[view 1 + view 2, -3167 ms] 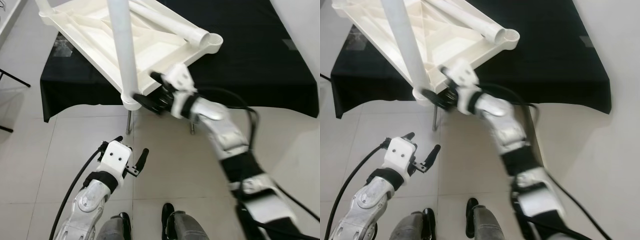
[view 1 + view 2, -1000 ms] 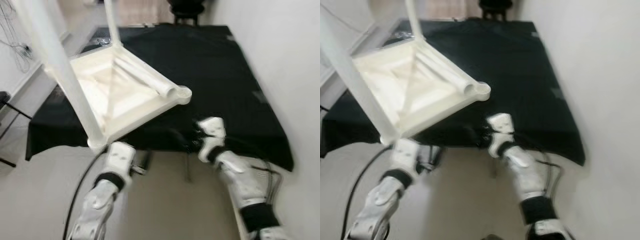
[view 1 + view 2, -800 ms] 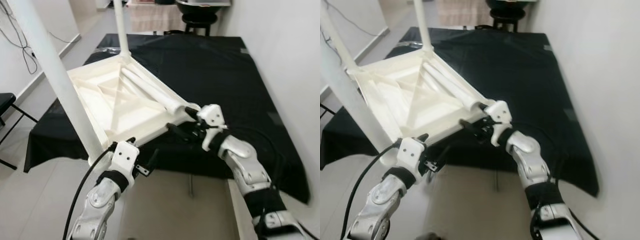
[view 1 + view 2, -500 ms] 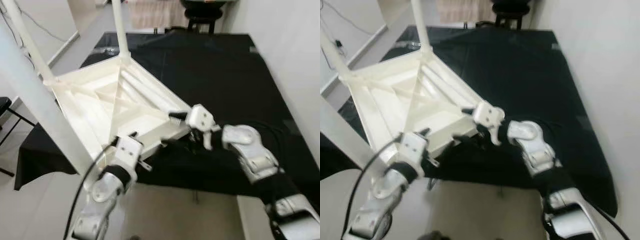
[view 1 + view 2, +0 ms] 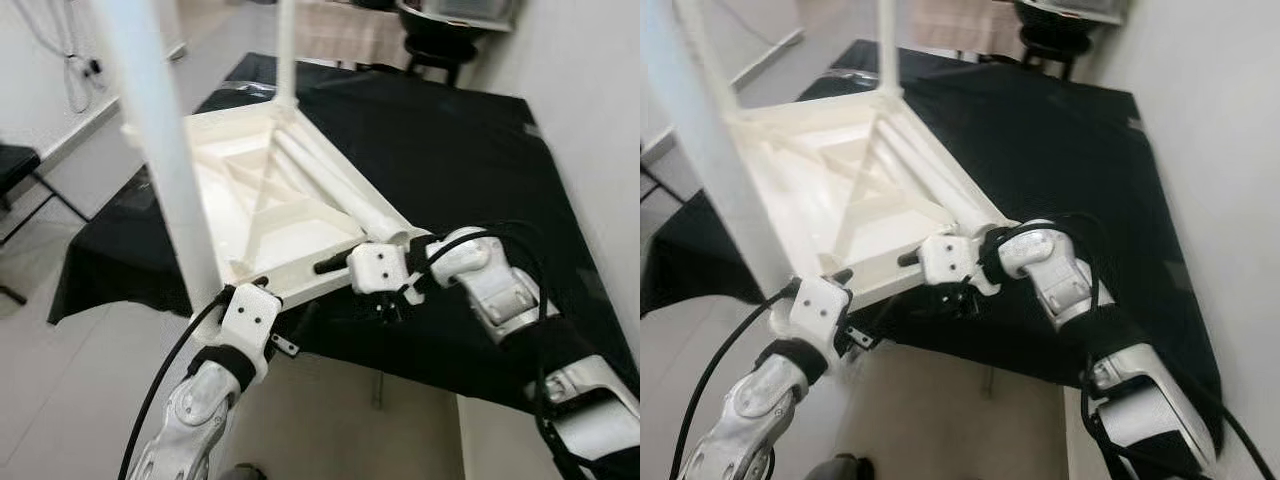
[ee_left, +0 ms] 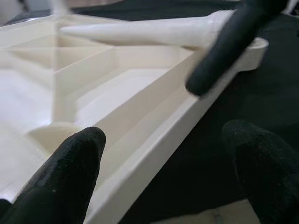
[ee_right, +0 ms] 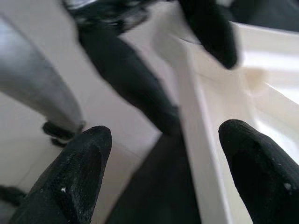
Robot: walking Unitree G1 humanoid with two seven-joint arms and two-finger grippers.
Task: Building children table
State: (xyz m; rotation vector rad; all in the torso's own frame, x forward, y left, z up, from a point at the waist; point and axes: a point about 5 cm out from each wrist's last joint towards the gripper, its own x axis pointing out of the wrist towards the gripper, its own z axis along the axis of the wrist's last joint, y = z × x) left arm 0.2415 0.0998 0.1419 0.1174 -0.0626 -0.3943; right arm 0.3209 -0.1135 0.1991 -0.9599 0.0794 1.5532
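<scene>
Both grippers' jaws wide, right gripper (image 5: 335, 275) and left gripper (image 6: 163, 163) each straddling the near rim of the upturned white children's table (image 5: 250, 200), which lies on a black-draped table (image 5: 470, 170).

Upside down on the cloth-covered table (image 5: 470, 150), toward 10 o'clock: the children table top (image 5: 255, 205), near edge overhanging the front. Upright from its corners: one leg (image 5: 165, 150) at 9 o'clock, closest to the camera, another leg (image 5: 286, 50) at 12 o'clock, at the far corner. Lying loose inside the top, running from far corner toward 3 o'clock: a third leg (image 5: 335, 190). At 6 o'clock, just under the near edge: left gripper (image 6: 163, 172), fingers apart astride the rim. At 4 o'clock, at the near right corner: right gripper (image 7: 163, 168), spread across the same rim. Beyond the table, at 12 o'clock: a stool (image 5: 440, 45).
</scene>
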